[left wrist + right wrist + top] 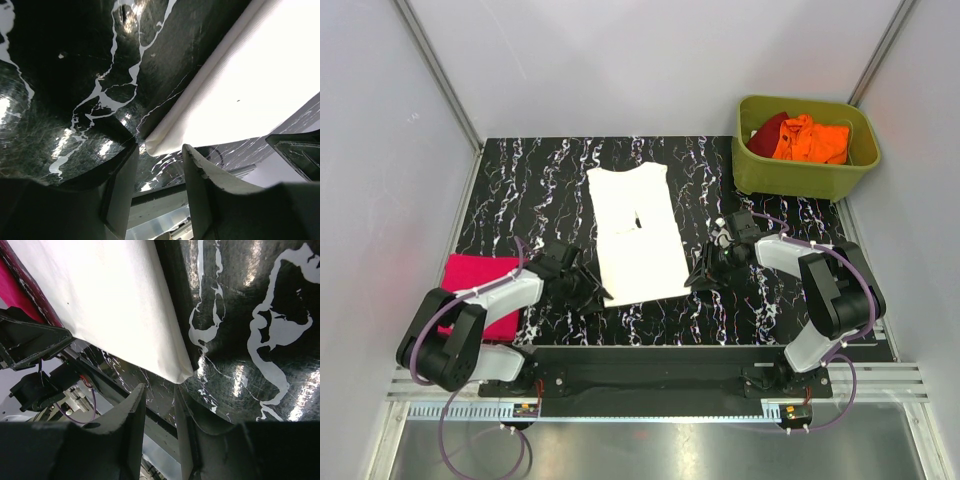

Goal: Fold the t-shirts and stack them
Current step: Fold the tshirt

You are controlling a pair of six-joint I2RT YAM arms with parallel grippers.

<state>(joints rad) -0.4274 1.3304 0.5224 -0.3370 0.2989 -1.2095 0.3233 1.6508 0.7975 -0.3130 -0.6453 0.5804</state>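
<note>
Now: black marble-pattern table (520,190), grey walls (620,60); left gripper (160,150) and right gripper (159,390) stand part-open at white t-shirt's (635,235) near corners.

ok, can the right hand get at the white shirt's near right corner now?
Probably yes. The right hand sits part-open right at that corner of the white t-shirt; nothing visible blocks it.

The table (520,190) is gleaming glossy and smooth like black marble, the white shirt (635,235) is showing matt, finely woven cloth, the pink shirt (480,275) and orange shirt (812,140) are looking soft and matt, and the tub (760,170) is looking like smooth plastic.
</note>
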